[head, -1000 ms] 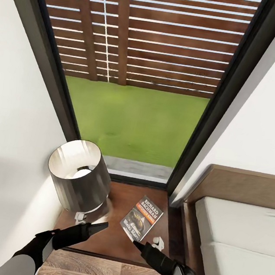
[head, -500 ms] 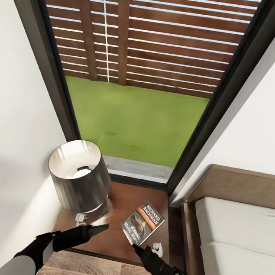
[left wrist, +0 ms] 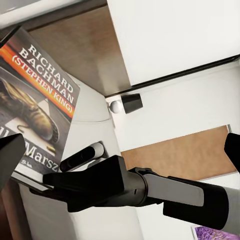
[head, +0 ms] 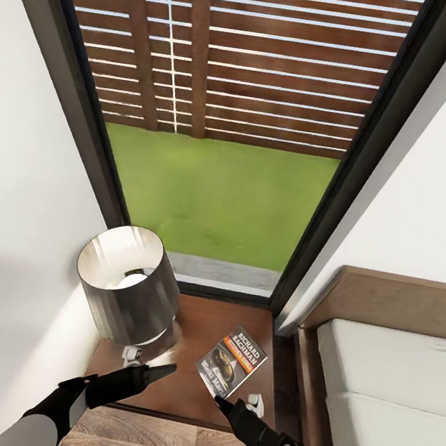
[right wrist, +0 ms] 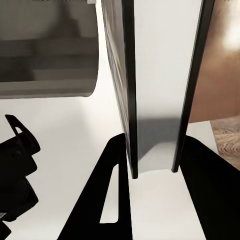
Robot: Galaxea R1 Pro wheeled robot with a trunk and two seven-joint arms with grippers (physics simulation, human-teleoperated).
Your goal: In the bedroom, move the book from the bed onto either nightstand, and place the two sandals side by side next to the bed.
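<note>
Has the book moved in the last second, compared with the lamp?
Yes. The book shifted slightly right, away from the lamp, toward the bed. Most of that happened early.

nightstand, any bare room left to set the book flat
The nightstand is bare between the lamp and the bed, under the book the right gripper holds. The lamp crowds its window-side left corner; the left gripper hovers by the lamp's base.
</note>
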